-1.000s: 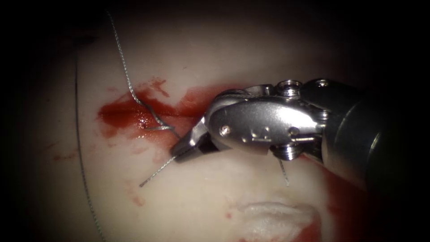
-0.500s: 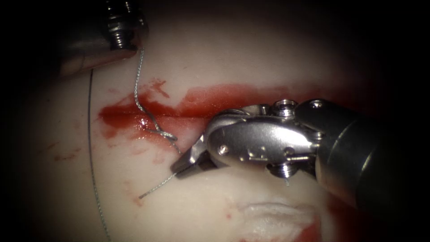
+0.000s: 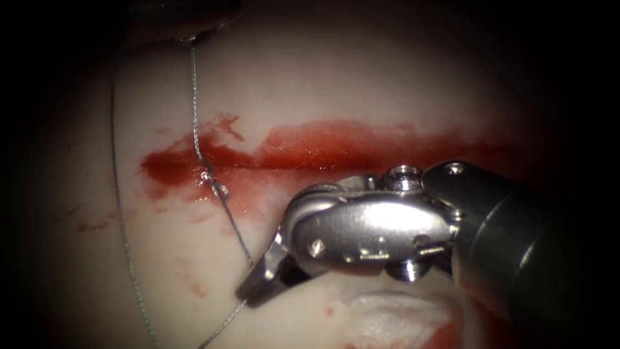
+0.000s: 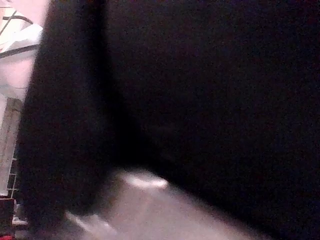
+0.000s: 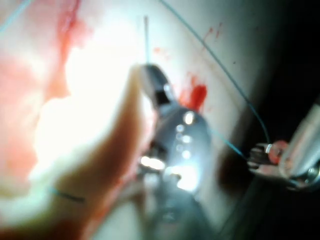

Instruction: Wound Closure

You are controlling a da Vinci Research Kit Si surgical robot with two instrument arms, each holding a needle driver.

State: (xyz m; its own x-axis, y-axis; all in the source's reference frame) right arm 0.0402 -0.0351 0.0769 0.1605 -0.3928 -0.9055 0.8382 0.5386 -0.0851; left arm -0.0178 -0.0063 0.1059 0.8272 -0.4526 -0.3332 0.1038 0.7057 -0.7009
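Note:
The cut (image 3: 361, 169) runs across the tissue (image 3: 361, 77), wet with red fluid (image 3: 310, 143). My right tool (image 3: 253, 292) lies below the cut, its jaws shut on the thread just above a short free tail (image 3: 223, 326). From there the thread (image 3: 195, 116) climbs to a small knot (image 3: 221, 191) at the cut's left end. It goes on straight up to my left tool (image 3: 191, 37) in the dark, which holds it. The right wrist view has my right tool (image 5: 152, 80) on the tissue and my left tool (image 5: 262, 155) pinching the thread (image 5: 225, 70).
A second, thinner strand (image 3: 119, 207) curves down the tissue left of the knot. A pale raised patch of tissue (image 3: 394, 313) sits below the right tool's wrist. The right tool's thick shaft (image 3: 516, 252) lies below the cut's right end.
The right tool has pulled its thread end down and away from the cut. The left tool came in and drew the other strand up. The loose loop has closed into a small knot.

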